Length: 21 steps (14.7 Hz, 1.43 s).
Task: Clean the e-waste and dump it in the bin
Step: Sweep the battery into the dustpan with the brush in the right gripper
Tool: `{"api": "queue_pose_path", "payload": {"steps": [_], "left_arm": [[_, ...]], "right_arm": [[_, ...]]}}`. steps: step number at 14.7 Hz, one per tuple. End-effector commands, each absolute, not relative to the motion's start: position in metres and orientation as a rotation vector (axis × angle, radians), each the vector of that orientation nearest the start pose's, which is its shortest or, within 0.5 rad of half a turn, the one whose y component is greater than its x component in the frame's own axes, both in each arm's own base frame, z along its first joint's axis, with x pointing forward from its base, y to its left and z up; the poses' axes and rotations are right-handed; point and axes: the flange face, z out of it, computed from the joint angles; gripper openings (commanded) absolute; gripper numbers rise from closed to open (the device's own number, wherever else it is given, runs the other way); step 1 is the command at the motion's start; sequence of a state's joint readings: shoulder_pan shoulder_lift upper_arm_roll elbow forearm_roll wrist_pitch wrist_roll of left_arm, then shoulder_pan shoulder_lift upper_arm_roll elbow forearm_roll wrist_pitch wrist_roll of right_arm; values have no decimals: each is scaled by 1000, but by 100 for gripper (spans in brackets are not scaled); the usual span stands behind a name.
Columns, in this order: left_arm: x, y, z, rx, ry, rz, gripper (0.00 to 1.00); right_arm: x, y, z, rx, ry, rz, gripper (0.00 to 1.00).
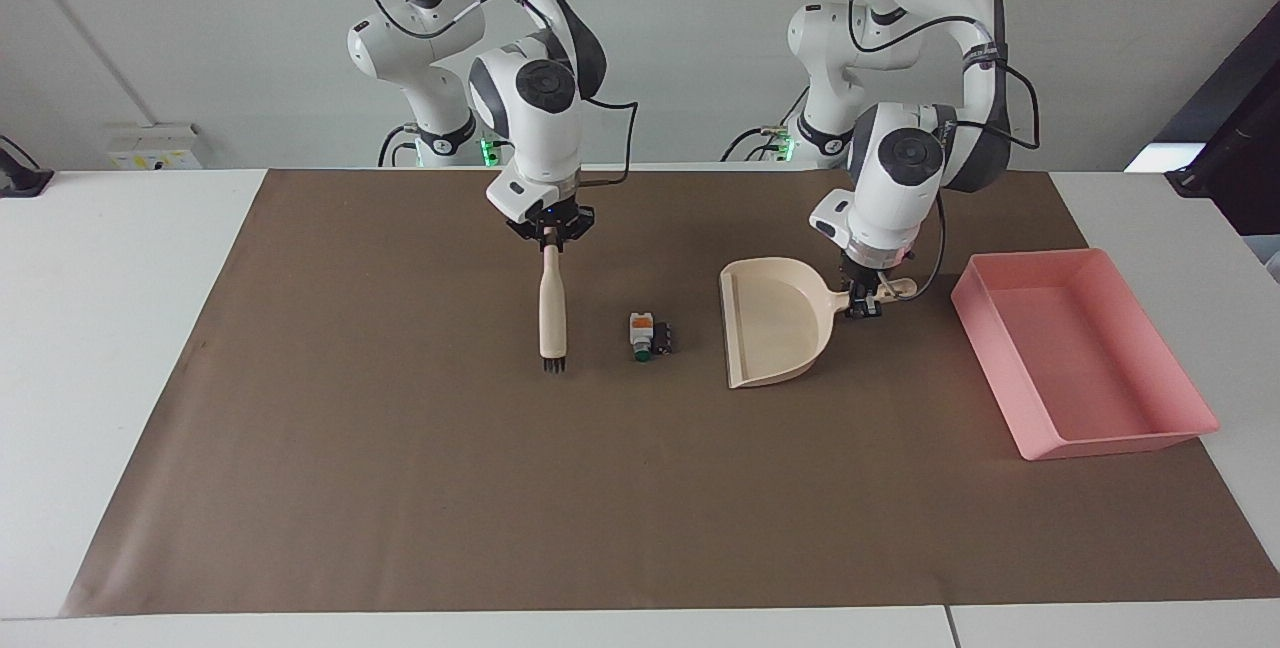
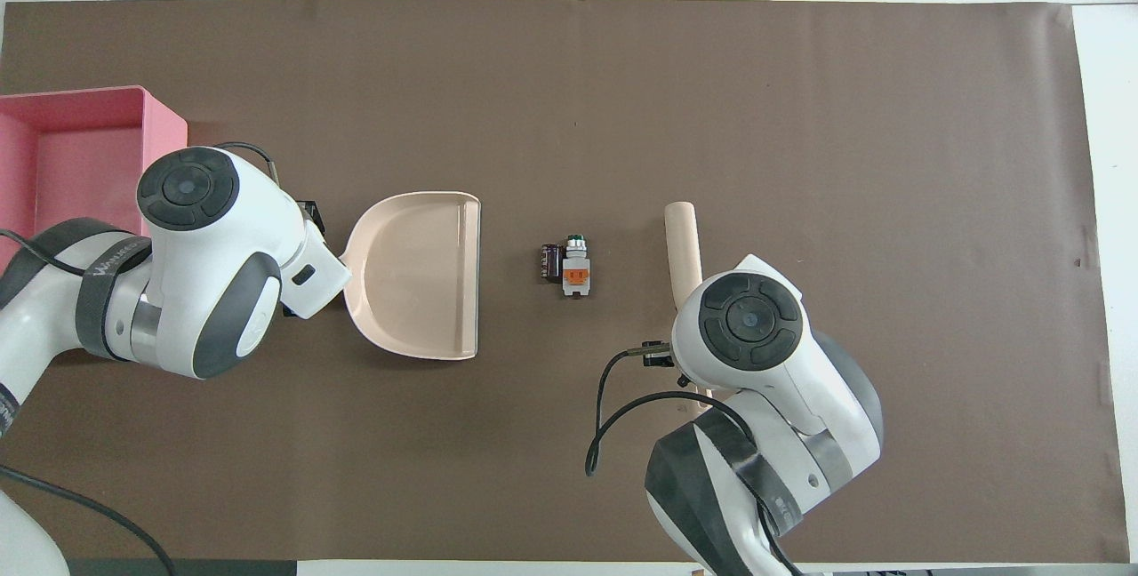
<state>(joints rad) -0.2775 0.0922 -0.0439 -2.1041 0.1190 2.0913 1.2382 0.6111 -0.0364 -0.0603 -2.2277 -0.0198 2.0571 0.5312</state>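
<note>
E-waste, white orange-patched piece (image 1: 640, 335) touching maroon cylinder (image 1: 662, 337), between cream plastic dustpan (image 1: 772, 322) pinched by left gripper (image 1: 862, 305) and cream brush (image 1: 552, 317) pinched by right gripper (image 1: 551, 233); overhead hides both grippers.

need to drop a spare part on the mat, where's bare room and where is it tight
Bare: the wide strip of brown mat farther from the robots than the dustpan, e-waste and brush. Crowded: the middle row, where the e-waste lies between the brush and dustpan, with the bin at the left arm's end.
</note>
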Motion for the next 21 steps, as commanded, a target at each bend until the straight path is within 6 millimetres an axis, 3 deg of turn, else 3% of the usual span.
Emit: {"api": "queue_pose_path", "payload": {"steps": [1,4,6,9,11,16,19,21], "left_arm": [[539,-175,368,-2179,2173,273,0],[536,-198,348,-2199,2134,316,0],[537,-200,346,-2200,2123,322,0],[537,-199,346,-2173,2123,333,0],[537,-198,346,-2168,2121,337,0],[532,-202,347,-2116,2126,403,0],[531,-201,349,-2117,2124,406,0],[531,-202,349,-2110,2131,395,0]], "right_arm": [[424,278,375,-3211,-82,125,0],[424,301,355,-3207,-92,107,0],[425,324,346,-3213,-66,111,0],[427,384,321,-3240,-19,114,0],[433,402,323,-3231,-31,102,0],[404,449,328,-3018,-59,164,0],[404,471,337,-2816,-25,218,0],[405,477,346,-2785,-20,195,0]]}}
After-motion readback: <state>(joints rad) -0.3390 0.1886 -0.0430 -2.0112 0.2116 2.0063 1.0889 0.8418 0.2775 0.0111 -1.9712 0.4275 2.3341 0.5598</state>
